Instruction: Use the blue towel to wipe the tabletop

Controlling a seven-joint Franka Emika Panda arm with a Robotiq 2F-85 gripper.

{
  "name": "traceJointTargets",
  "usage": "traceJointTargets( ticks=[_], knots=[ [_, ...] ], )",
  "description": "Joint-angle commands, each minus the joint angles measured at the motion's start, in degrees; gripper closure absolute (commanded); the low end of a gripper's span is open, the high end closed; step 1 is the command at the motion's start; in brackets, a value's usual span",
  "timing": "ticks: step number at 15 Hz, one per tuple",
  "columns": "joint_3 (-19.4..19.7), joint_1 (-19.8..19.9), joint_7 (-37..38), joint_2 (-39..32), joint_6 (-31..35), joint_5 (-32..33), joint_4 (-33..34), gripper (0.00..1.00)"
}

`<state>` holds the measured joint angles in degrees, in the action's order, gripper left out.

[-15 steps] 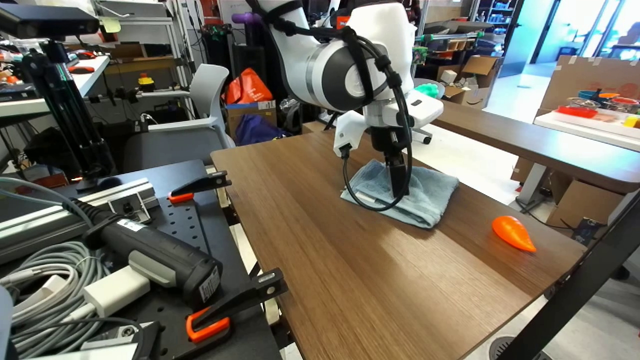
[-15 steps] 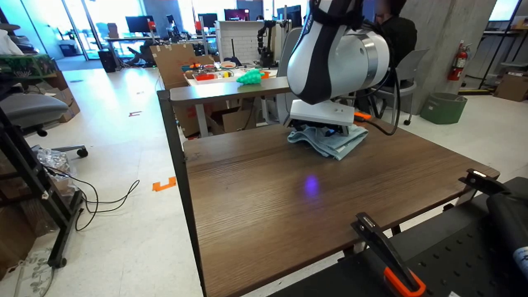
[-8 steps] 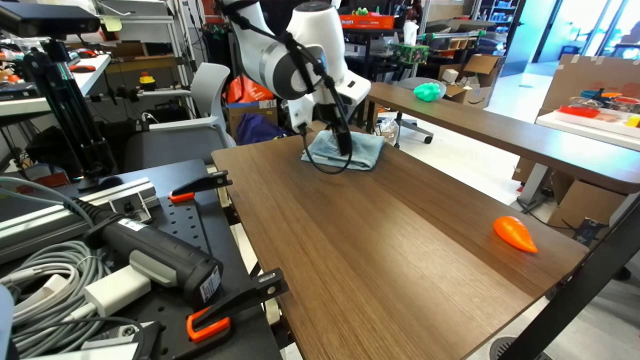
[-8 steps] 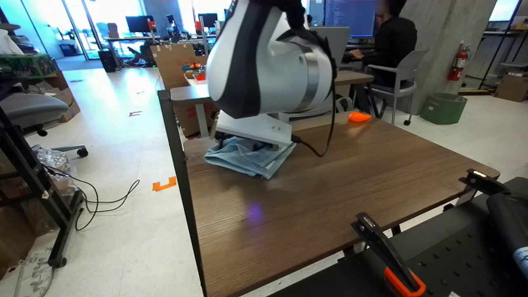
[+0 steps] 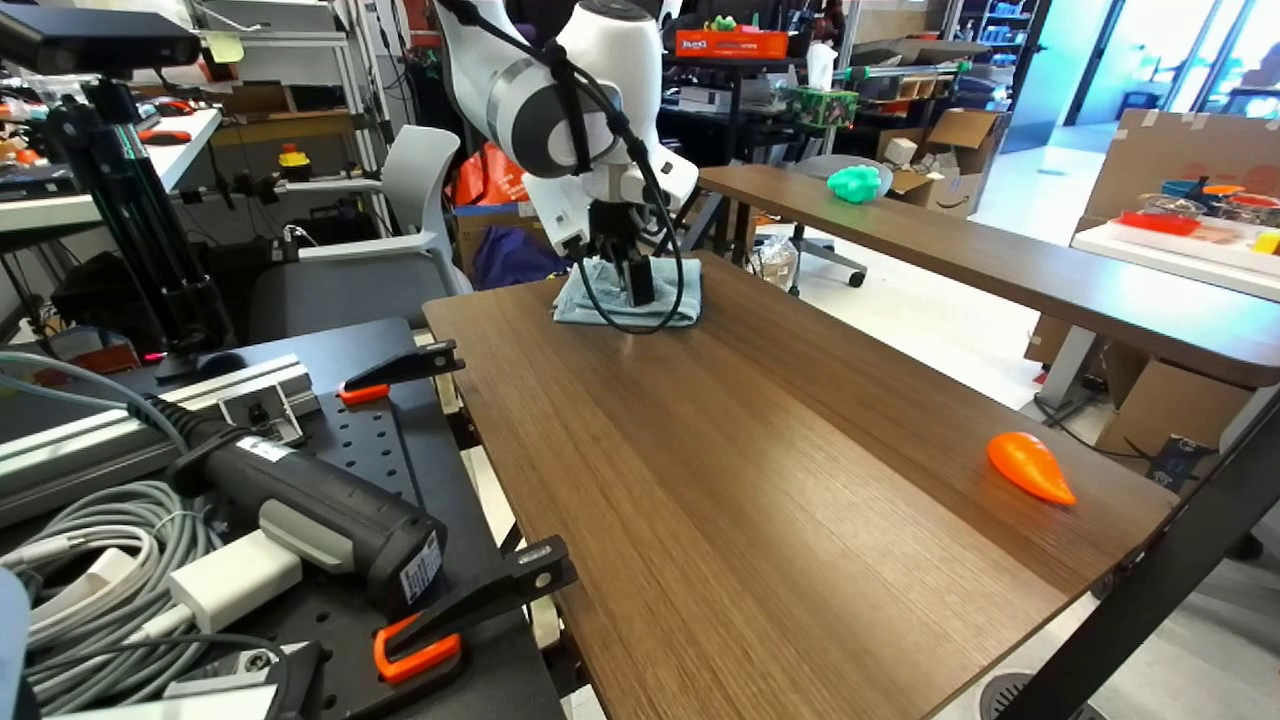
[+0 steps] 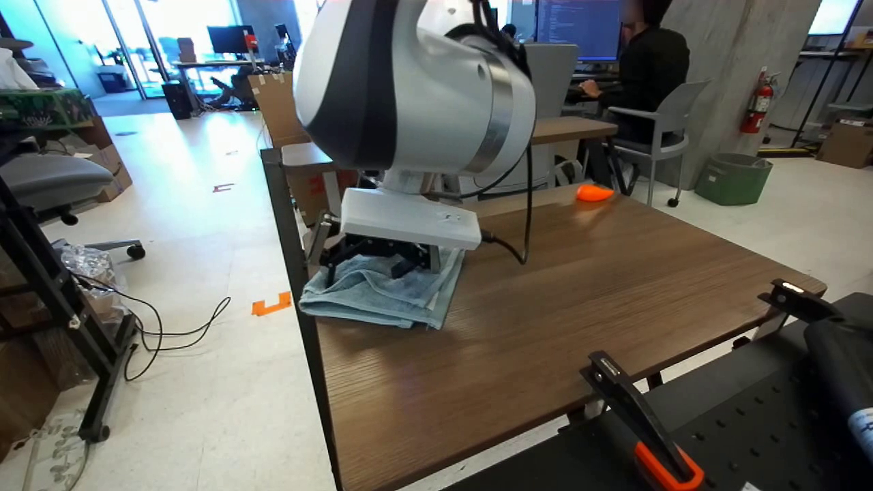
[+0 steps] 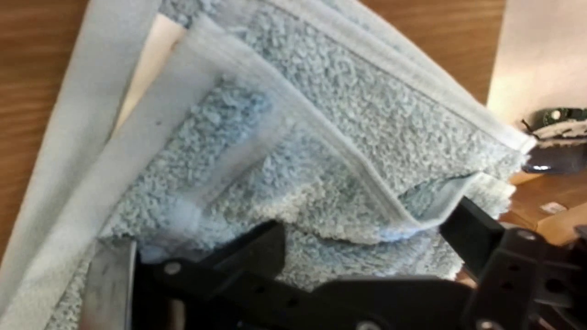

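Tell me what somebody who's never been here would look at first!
Probably the big white robot arm, leaning over the tabletop with its open gripper down at the rumpled blue towel. Next, maybe, the bright orange thing lying by itself near the tabletop's edge. In an exterior view, the bumpy green thing on another brown table catches the eye too.

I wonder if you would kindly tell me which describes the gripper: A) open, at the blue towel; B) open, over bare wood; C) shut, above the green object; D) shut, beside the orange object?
A: in the wrist view the gripper has its jaws wide apart, and the blue towel shows between them.
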<state>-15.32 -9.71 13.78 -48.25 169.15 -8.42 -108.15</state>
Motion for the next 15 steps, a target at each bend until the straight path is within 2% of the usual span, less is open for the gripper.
traceJointTargets(
  ticks=[1, 3, 5, 7, 10, 12, 14, 15],
  knots=[
    [1.4, 2.5, -6.0, 8.6, -6.4, 0.9, -11.8, 0.00],
    [2.4, 3.6, -9.3, 12.6, -9.7, 1.7, -16.7, 0.00],
    [6.2, 2.0, -10.1, 17.0, -13.5, 4.0, -21.1, 0.00],
    [11.6, -0.3, -9.4, 20.4, -16.9, 9.4, -23.3, 0.00],
    [22.0, -4.6, -3.0, 20.5, -19.0, 21.2, -21.6, 0.00],
    [27.6, -7.2, 2.3, 20.1, -20.2, 28.9, -20.0, 0.00],
    [32.0, -9.9, 7.9, 19.1, -21.8, 36.1, -18.7, 0.00],
    [32.8, -10.2, 9.7, 18.8, -22.0, 38.8, -18.2, 0.00]
  ],
)
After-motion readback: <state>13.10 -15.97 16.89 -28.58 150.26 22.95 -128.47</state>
